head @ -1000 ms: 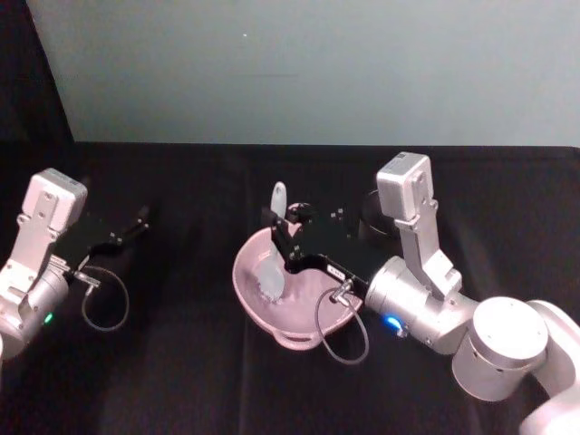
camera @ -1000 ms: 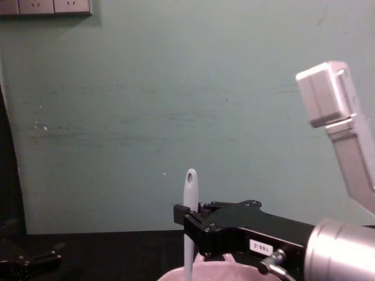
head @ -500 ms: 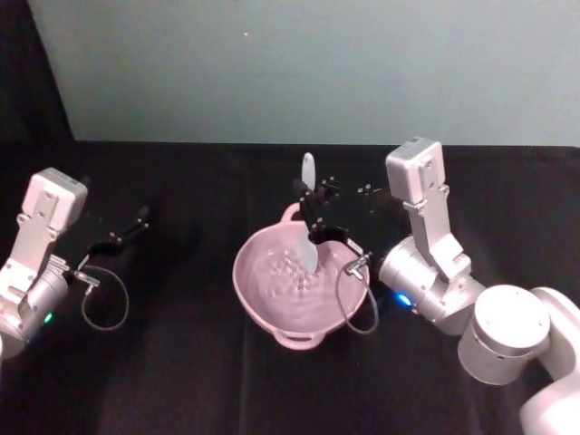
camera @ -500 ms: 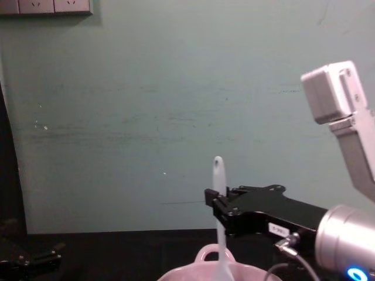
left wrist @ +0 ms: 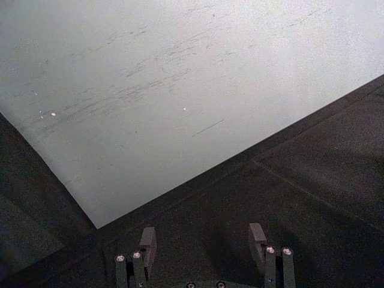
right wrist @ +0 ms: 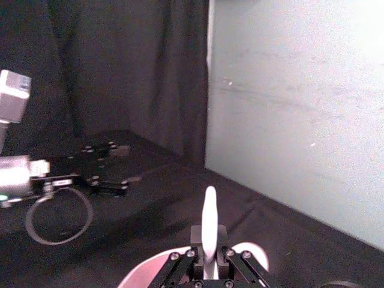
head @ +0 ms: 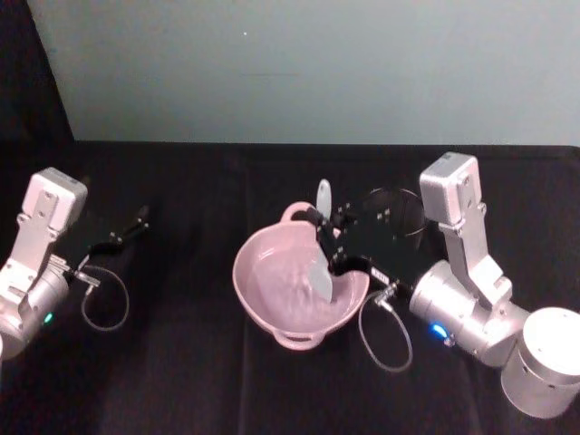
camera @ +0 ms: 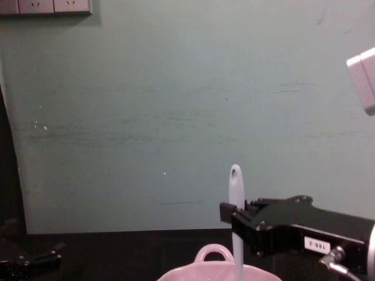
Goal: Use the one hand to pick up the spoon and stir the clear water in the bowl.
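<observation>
The wide pale pink bowl (head: 272, 294) stands mid-table with water in it, its loop handle (head: 294, 214) at the far rim. The long white spoon (head: 322, 249) stands nearly upright, its scoop in the water near the bowl's right side. My right gripper (head: 328, 237), black and labelled 188-2, is shut on the spoon's handle below the holed tip (camera: 235, 173). From the chest the spoon (camera: 236, 234) rises out of the bowl (camera: 202, 274) with the right gripper (camera: 233, 215) clamping it. In the right wrist view the spoon (right wrist: 209, 225) stands between the fingers (right wrist: 195, 259).
My left gripper (head: 136, 222) rests open at the table's left, away from the bowl; its fingers (left wrist: 147, 240) stand apart over bare black cloth. A black mesh cup (head: 399, 210) sits behind the right gripper. A teal wall closes off the table's back edge.
The right gripper has swept the spoon through the water, from the bowl's left side round the far rim to its right side. The left arm has stayed still.
</observation>
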You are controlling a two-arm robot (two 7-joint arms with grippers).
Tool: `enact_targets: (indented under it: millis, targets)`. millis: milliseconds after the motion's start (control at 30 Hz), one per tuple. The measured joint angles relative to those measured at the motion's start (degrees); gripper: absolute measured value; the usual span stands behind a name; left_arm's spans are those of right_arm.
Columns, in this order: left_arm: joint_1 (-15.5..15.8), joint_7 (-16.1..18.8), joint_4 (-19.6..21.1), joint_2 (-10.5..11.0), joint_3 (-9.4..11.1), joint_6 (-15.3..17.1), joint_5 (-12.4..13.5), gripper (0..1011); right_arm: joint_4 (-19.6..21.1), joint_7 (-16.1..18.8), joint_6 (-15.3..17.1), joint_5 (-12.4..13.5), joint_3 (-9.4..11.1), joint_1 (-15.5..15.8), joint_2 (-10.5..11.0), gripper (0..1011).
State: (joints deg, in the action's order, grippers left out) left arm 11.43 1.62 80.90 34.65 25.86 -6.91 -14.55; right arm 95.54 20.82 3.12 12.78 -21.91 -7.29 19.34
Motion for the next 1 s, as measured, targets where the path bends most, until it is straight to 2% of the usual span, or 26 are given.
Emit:
enact_targets:
  millis: [233, 400, 767, 1000]
  targets:
    - [0.0, 0.0, 0.0, 0.0, 0.0, 0.0, 0.0, 1011, 2.4, 1.8, 1.6, 3.2, -0.8, 2.2, 0.5, 120]
    - [0.0, 0.0, 0.0, 0.0, 0.0, 0.0, 0.0, 1011, 1.8, 2.1, 0.0, 4.0, -2.3, 2.2, -0.6, 120]
    - [0.0, 0.0, 0.0, 0.0, 0.0, 0.0, 0.0, 1011, -4.9, 1.6, -4.6, 3.9, -4.9, -1.9, -5.0, 120]
    - [0.0, 0.0, 0.0, 0.0, 0.0, 0.0, 0.0, 1011, -10.5, -0.7, -8.3, 1.5, -4.9, -4.8, -7.9, 120]
